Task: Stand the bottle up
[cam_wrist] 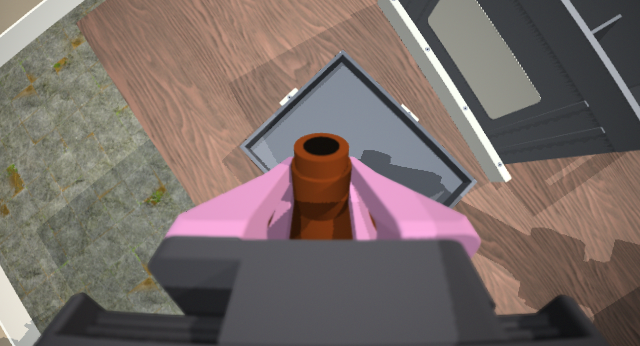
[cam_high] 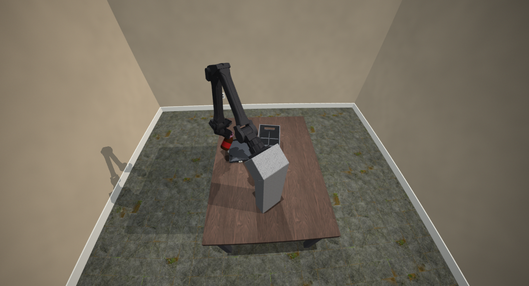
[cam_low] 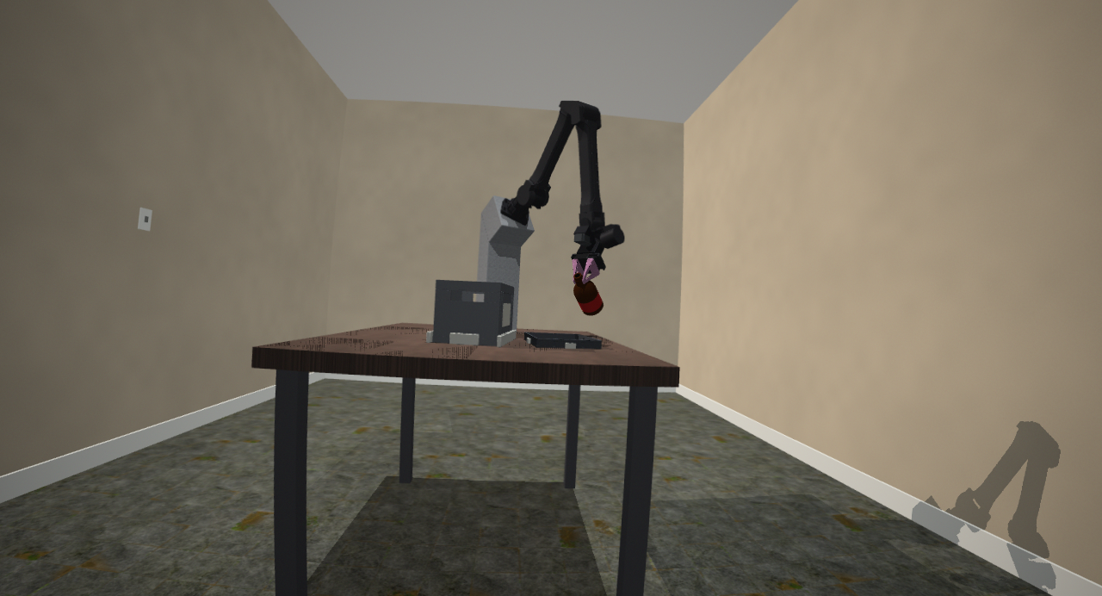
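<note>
My gripper [cam_wrist: 321, 166] [cam_low: 585, 270] [cam_high: 229, 134], with pink fingers, is shut on the neck of a brown bottle [cam_wrist: 320, 166] [cam_low: 588, 294] [cam_high: 226, 143] with a red label. The bottle hangs in the air, mouth up and slightly tilted, well above the table. The flat grey tray [cam_wrist: 350, 106] [cam_low: 562, 338] [cam_high: 238, 151] lies on the table below it, empty. The dark crate [cam_wrist: 545, 51] [cam_low: 471, 310] [cam_high: 270, 134] stands right beside the tray.
The wooden table [cam_high: 273, 210] [cam_low: 462, 357] [cam_wrist: 190, 76] carries the arm's grey pedestal [cam_high: 269, 177] [cam_low: 499, 245] behind the tray. The table's edge and the floor [cam_wrist: 65, 151] lie close to the tray's outer side.
</note>
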Controlling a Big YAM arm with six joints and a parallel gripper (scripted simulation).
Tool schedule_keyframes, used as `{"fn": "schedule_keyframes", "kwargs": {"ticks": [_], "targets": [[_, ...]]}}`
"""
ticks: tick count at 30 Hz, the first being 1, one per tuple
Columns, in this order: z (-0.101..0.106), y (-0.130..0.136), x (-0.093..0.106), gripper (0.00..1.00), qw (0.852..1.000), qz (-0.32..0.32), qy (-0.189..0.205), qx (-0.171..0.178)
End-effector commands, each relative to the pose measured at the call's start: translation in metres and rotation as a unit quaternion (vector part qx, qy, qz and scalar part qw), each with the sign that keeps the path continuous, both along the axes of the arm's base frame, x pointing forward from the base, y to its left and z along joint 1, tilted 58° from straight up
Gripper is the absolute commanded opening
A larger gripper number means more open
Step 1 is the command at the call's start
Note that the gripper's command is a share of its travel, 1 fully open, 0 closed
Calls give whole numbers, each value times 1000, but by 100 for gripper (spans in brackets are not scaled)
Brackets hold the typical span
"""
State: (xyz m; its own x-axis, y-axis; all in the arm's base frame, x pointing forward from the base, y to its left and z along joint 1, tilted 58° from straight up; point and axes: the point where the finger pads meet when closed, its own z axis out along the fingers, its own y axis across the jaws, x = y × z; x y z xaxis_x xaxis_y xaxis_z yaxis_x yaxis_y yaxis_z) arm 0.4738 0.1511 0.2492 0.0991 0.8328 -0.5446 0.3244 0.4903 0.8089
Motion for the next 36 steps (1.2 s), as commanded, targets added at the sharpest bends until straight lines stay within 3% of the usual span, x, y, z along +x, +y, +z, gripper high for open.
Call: {"fn": "schedule_keyframes", "kwargs": {"ticks": [1,23,27,28,30,36], "targets": [[3,2,-4,0,1000,3,-5,-3],[-4,6,-1,0,1000,-19,-15,-19],[-1,6,-1,0,999,-25,-22,-19],[12,3,-4,0,999,-30,-34,-13],[-4,6,-1,0,999,-34,-25,-25],[-3,7,-1,0,998,-50,-34,-30]]}}
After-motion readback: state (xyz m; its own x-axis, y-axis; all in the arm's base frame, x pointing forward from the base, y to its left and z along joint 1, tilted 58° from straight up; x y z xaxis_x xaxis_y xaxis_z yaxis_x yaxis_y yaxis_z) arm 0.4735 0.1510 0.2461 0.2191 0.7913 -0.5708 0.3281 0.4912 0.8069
